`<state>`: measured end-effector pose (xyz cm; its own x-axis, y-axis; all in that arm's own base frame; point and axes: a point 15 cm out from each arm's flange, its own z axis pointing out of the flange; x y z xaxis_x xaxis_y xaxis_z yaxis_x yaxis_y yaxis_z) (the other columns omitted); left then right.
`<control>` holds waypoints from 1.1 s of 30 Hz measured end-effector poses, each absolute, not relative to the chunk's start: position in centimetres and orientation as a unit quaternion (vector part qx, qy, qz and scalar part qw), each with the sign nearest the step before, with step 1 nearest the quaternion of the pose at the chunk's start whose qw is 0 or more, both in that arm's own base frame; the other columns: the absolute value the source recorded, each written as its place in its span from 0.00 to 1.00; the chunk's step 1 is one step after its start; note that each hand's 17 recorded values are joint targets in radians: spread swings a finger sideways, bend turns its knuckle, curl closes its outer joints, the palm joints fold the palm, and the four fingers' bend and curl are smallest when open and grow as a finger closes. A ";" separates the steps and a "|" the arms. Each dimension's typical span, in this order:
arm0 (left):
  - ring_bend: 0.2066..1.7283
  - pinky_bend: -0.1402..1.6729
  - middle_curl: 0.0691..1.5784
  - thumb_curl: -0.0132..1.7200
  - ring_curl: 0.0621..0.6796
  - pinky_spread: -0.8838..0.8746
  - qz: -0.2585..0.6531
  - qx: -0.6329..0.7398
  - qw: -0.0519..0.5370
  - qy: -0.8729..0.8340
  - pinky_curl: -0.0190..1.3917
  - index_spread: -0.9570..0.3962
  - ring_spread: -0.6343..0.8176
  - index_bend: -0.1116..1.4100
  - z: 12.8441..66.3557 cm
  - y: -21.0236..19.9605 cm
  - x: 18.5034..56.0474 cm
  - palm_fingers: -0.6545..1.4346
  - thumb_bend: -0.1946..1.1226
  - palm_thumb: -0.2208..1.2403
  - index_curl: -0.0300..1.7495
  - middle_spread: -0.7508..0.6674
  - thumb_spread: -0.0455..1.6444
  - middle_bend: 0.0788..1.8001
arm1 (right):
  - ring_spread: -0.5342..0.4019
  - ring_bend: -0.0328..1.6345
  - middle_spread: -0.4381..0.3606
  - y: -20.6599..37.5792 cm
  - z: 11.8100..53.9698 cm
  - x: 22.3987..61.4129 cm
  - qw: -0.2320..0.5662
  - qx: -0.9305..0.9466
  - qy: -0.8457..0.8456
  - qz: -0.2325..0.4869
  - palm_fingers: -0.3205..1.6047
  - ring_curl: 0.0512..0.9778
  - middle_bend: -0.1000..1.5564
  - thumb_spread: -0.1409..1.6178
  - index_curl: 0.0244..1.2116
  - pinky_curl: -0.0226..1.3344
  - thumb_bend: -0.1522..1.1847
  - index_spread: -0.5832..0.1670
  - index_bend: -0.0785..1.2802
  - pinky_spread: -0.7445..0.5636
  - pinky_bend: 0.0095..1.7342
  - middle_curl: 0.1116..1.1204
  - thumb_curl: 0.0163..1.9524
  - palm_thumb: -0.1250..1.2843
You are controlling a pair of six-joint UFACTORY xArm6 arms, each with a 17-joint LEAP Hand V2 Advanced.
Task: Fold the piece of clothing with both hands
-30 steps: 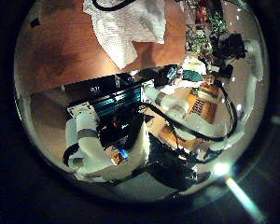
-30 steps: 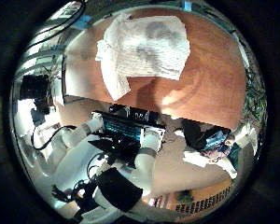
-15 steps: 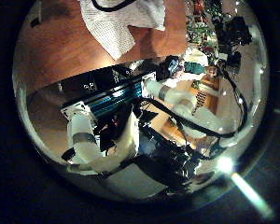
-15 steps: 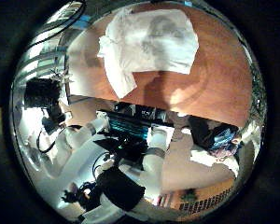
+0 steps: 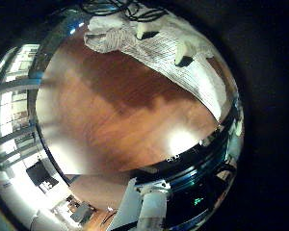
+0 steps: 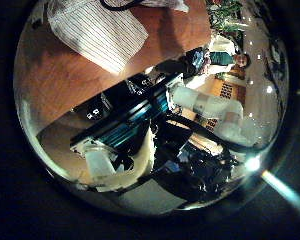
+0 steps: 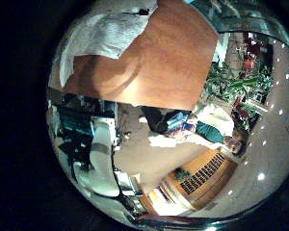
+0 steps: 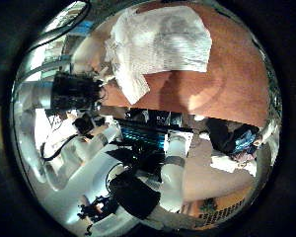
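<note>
The piece of clothing is a pale, finely striped cloth lying rumpled on the wooden table. In the left little finger side palm view, two fingertips of my left hand show straight over the cloth, curled round nothing. The cloth also shows in the left thumb side palm view, spread near the table's edge. It shows in the right thumb side palm view, bunched with a folded corner, and in the right little finger side palm view. A hand on a white arm is beside the cloth there.
The table's edge runs close to the cloth's side. Bare wood lies beside the cloth. Potted plants and wooden furniture stand away from the table.
Both thumb side cameras have moved. In the right thumb view the cloth looks closer and the other hand looms larger beside it. In the left thumb view the cloth now looks flatter.
</note>
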<state>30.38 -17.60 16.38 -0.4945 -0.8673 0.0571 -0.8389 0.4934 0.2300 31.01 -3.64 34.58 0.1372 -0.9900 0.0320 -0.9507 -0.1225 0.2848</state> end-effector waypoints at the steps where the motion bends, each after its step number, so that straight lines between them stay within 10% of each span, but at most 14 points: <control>1: 0.33 0.33 0.18 0.18 0.25 0.77 -0.087 0.497 0.077 -0.860 0.25 0.75 0.71 0.18 15.8 -17.7 30.8 0.35 0.12 0.31 0.19 0.72 0.60 0.06 | 0.70 0.35 0.54 -3.6 34.5 31.0 0.120 0.744 -0.652 -0.083 0.26 0.19 0.21 0.79 0.21 0.18 0.10 0.35 0.17 0.82 0.34 0.25 0.10 0.21; 13: 0.40 0.39 0.27 0.20 0.28 0.54 -0.130 0.505 0.040 -0.852 0.26 0.71 0.42 0.17 12.2 -19.2 32.3 0.60 0.16 0.43 0.21 0.54 0.59 0.23 | 0.70 0.35 0.55 -3.8 33.2 29.2 0.134 0.742 -0.650 -0.094 0.26 0.19 0.21 0.79 0.21 0.18 0.10 0.35 0.17 0.82 0.33 0.25 0.10 0.21; 20: 0.63 0.62 0.41 0.26 0.53 0.25 -0.125 0.516 0.027 -0.847 0.37 0.59 0.16 0.20 14.4 -19.8 33.6 0.77 0.25 0.68 0.21 0.36 0.65 0.37 | 0.66 0.37 0.54 -3.8 32.2 28.7 0.142 0.741 -0.648 -0.103 0.28 0.21 0.21 0.79 0.21 0.18 0.10 0.35 0.16 0.82 0.33 0.25 0.10 0.22; 33: 0.71 0.73 0.57 0.29 0.70 0.15 -0.154 0.507 0.052 -0.847 0.45 0.42 0.11 0.26 22.3 -20.4 34.5 0.73 0.20 0.74 0.34 0.19 0.72 0.42 | 0.50 0.45 0.47 -3.2 26.2 28.3 0.190 0.738 -0.629 -0.154 0.31 0.25 0.24 0.77 0.21 0.17 0.12 0.37 0.18 0.72 0.34 0.27 0.13 0.40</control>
